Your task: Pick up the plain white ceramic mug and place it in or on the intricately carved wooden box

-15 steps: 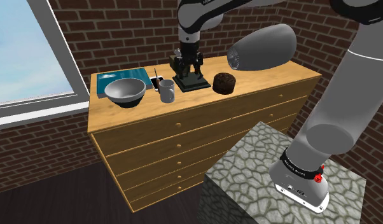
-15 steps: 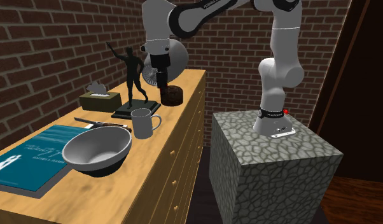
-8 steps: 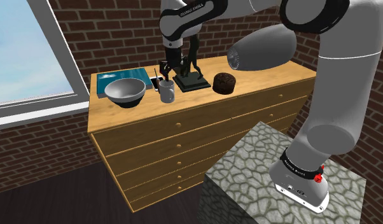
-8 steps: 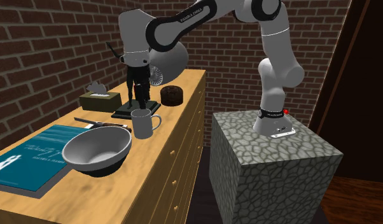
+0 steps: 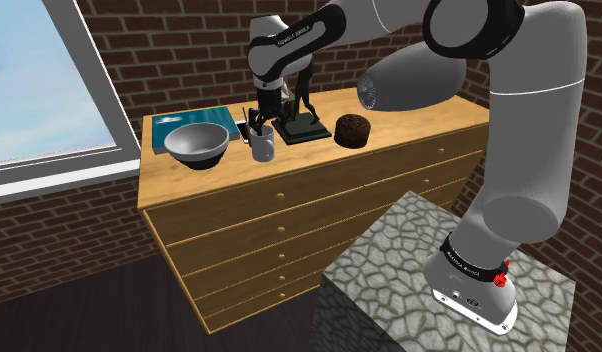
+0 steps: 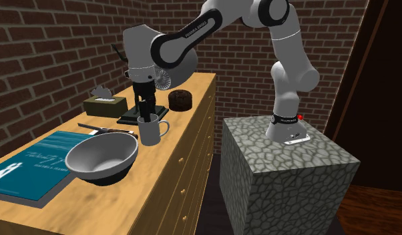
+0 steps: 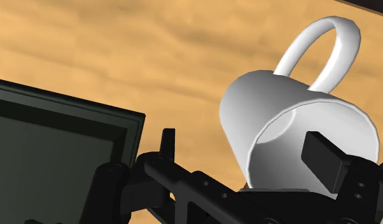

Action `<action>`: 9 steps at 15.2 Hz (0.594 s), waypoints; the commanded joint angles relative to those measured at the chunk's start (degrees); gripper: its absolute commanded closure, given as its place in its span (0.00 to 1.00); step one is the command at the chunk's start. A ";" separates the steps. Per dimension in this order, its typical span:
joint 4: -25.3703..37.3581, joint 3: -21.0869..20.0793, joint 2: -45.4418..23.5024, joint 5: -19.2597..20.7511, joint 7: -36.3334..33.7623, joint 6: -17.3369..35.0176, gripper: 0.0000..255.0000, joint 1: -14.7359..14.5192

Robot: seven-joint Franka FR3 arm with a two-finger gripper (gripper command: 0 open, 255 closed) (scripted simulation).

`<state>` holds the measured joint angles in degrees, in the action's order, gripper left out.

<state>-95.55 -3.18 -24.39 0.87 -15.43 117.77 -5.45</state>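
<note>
End effector [image 5: 257, 124] is released, fingers spread astride the rim of the white mug [image 5: 263, 148], one finger at its mouth. Mug stands upright on the tabletop [image 5: 409, 136], upper centre-left of the shoulder view, between grey bowl [image 5: 197, 143] and dark statuette base [image 5: 301, 129].

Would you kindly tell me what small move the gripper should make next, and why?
Probably ease down a little, then close: the open gripper sits at the white mug, one finger over its mouth, the other outside its wall.
</note>
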 commanded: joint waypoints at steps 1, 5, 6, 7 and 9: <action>-0.65 0.00 -0.20 0.01 -0.03 0.86 0.00 -0.02; -0.63 0.00 -0.21 0.01 -0.03 0.86 0.00 -0.02; -0.63 0.00 -0.21 0.01 -0.03 0.86 0.00 -0.02; -0.63 0.00 -0.21 0.01 -0.03 0.86 0.00 -0.02; -0.63 0.00 -0.21 0.01 -0.03 0.85 1.00 -0.02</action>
<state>-96.17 -3.18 -24.60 0.88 -15.46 118.63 -5.47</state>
